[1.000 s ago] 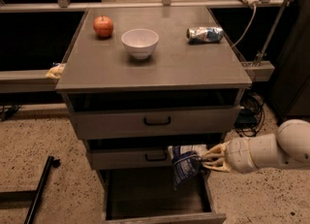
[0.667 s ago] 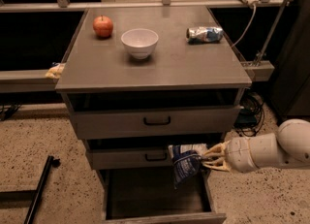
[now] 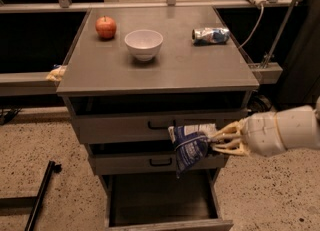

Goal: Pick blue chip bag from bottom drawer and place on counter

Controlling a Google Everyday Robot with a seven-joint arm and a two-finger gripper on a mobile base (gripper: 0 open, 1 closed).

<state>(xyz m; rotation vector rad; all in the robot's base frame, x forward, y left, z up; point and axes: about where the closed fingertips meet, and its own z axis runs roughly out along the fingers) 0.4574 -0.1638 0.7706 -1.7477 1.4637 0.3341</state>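
Note:
The blue chip bag (image 3: 190, 146) hangs crumpled in front of the two upper drawers, above the open bottom drawer (image 3: 165, 206), whose dark tray looks empty. My gripper (image 3: 216, 142) reaches in from the right on a white arm and is shut on the bag's right edge. The grey counter (image 3: 165, 60) lies above the bag.
On the counter stand a red apple (image 3: 106, 27), a white bowl (image 3: 143, 44) and a crushed silvery-blue can (image 3: 210, 35). The upper drawers (image 3: 160, 125) have black handles. A black bar (image 3: 41, 192) lies on the speckled floor at left. Cables hang at the right.
The gripper has lifted the bag a little higher, from beside the middle drawer to about the level of the top drawer.

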